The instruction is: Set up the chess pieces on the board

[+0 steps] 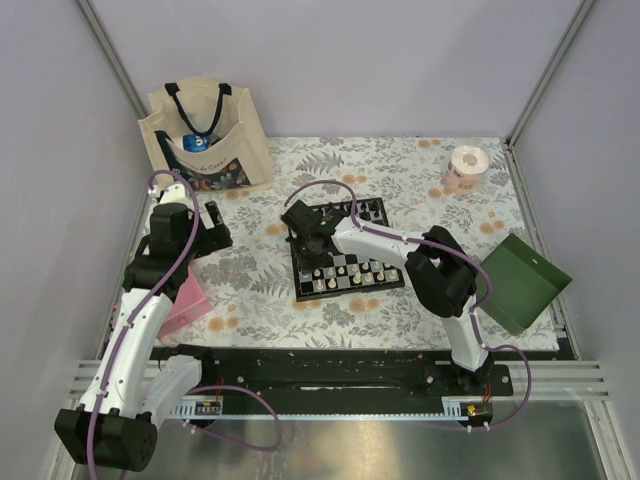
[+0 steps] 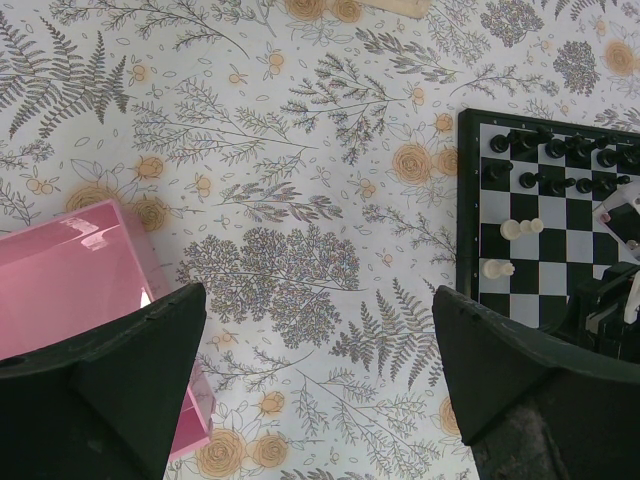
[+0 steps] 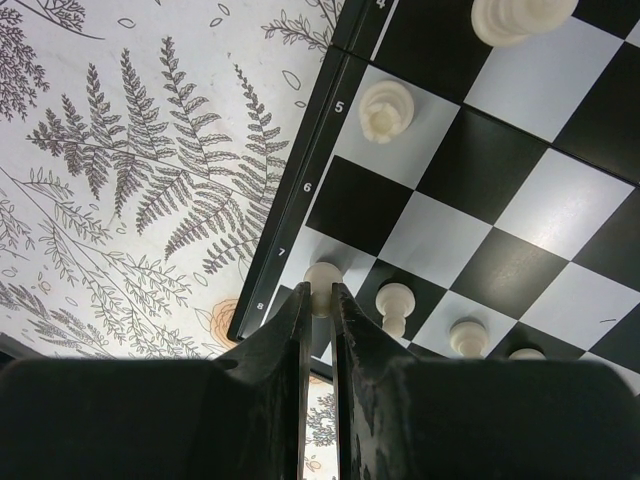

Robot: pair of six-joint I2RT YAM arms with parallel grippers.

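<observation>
- Two arms work over a flowered tablecloth (image 1: 250, 270). The board (image 1: 303, 283) lies mid-table, nearer the right arm, which reaches across it.
- Right gripper (image 3: 319, 300) — its jaws are almost closed, pinching a cream pawn (image 3: 322, 274). The pawn's round head shows just past the fingertips. It is at a corner of the board, beside the edge numbers 7 and 8. Whether its base touches the square I cannot tell.
- Three more cream pawns (image 3: 396, 298) stand in a line beside the held one. The last is partly hidden behind the finger.
- One cream piece (image 3: 387, 108) stands on a white square next to the number 5, and another (image 3: 520, 14) is cut off by the top of the view.
- Left gripper (image 2: 318, 300) — it is spread wide and holds nothing. It hovers over bare cloth between the pink box (image 2: 60, 290) and the board's black border.
- In the left wrist view, black pieces (image 2: 560, 150) crowd two rows at the upper end of the board. A few cream pieces (image 2: 520, 228) stand loose on the squares below them.
- Off the board, a tote bag (image 1: 205, 135) stands at the far left, a roll (image 1: 465, 168) at the far right, and a green bin (image 1: 520, 280) at the right edge.
</observation>
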